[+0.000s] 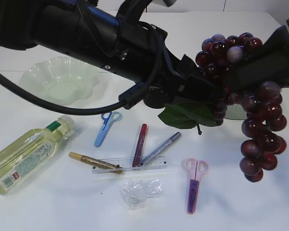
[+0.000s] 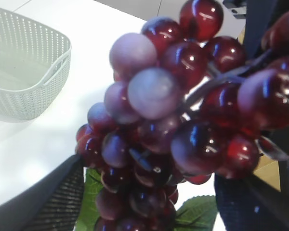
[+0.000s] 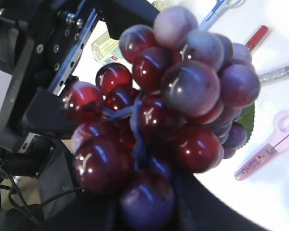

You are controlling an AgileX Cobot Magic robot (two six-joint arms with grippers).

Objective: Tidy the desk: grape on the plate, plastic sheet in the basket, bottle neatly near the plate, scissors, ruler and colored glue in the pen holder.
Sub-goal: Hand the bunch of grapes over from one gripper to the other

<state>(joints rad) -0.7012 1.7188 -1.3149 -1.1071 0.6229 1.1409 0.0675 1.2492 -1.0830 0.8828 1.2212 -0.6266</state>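
Grape point(image 1: 250, 96) bunch hangs in the air, pinched by the right gripper point(image 1: 233, 79); the left gripper point(image 1: 209, 94) gapes around it, apparently for a hand-over. Next it must travel to the plate point(image 1: 58, 79).

The table point(image 1: 48, 207) has a plain white top that fills almost the whole exterior view. Soft, even light falls on it and makes only faint shadows. Behind its far edge a pale wall point(image 1: 197, 5) with thin dark seams is visible.
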